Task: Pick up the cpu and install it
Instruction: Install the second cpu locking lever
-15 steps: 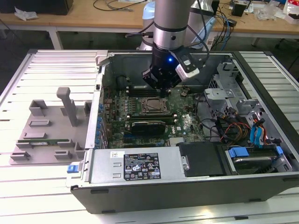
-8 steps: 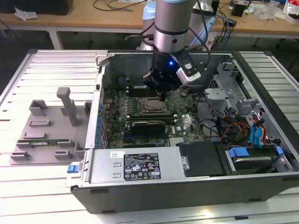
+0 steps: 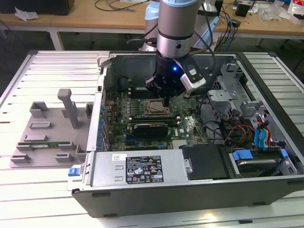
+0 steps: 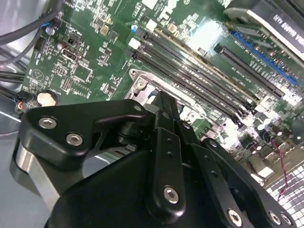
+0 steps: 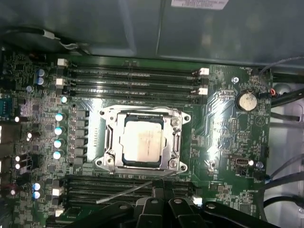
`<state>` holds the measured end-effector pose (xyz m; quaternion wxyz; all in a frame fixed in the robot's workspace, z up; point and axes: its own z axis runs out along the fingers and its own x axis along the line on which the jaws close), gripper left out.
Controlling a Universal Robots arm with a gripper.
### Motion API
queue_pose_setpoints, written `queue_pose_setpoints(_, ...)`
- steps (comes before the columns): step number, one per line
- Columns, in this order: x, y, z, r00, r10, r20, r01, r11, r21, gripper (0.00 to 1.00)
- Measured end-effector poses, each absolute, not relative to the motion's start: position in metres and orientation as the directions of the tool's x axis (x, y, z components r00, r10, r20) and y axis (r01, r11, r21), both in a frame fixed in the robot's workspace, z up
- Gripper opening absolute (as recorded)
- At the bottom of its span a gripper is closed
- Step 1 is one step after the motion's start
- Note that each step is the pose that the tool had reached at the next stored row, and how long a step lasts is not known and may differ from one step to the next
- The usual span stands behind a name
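- In the exterior view my gripper point(image 3: 166, 100) hangs inside the open computer case point(image 3: 142, 194), near the upper middle of the frame, just above the motherboard point(image 3: 185, 126).
- In the first wrist view the cpu point(image 5: 142, 141) lies flat in the socket frame point(image 5: 108, 142), a little left of the frame's centre. Its silvery top is uncovered.
- My black fingers point(image 5: 159, 202) appear at the lower edge of that frame, drawn close together with nothing between them. They are apart from the cpu and do not touch it.
- In the second wrist view my fingers point(image 4: 166, 142) stand together in the middle of the frame, their tip over one corner of the socket frame point(image 4: 140, 83).
- Rows of dark memory slots point(image 5: 133, 78) run above the socket, and more rows below it.
- In the exterior view a grey plastic tray point(image 3: 40, 137) rests on the table point(image 3: 28, 199), at the left of the frame.
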<state>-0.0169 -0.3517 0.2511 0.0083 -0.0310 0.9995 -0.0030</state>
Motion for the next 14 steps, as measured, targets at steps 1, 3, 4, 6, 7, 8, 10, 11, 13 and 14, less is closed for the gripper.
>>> queue_pose_setpoints(1,-0.017,-0.354,0.251,-0.998,-0.062,-0.017,-0.062,0.998,-0.003,0.11)
queue_pose_setpoints(3,-0.018,-0.36,0.251,-0.998,-0.062,-0.018,-0.062,0.998,0.015,0.11)
queue_pose_setpoints(4,-0.018,-0.364,0.251,-0.998,-0.061,-0.019,-0.062,0.998,0.028,0.11)
queue_pose_setpoints(6,-0.021,-0.368,0.251,-0.998,-0.061,-0.02,-0.062,0.997,0.048,0.11)
queue_pose_setpoints(7,-0.024,-0.369,0.25,-0.998,-0.061,-0.02,-0.062,0.997,0.054,0.11)
queue_pose_setpoints(8,-0.028,-0.37,0.249,-0.998,-0.061,-0.021,-0.062,0.996,0.064,0.11)
queue_pose_setpoints(10,-0.031,-0.373,0.248,-0.998,-0.061,-0.021,-0.062,0.996,0.07,0.11)
queue_pose_setpoints(11,-0.032,-0.375,0.248,-0.998,-0.061,-0.021,-0.062,0.996,0.072,0.11)
queue_pose_setpoints(13,-0.038,-0.377,0.246,-0.998,-0.06,-0.022,-0.062,0.995,0.075,0.11)
queue_pose_setpoints(14,-0.042,-0.378,0.245,-0.998,-0.06,-0.022,-0.062,0.995,0.079,0.11)
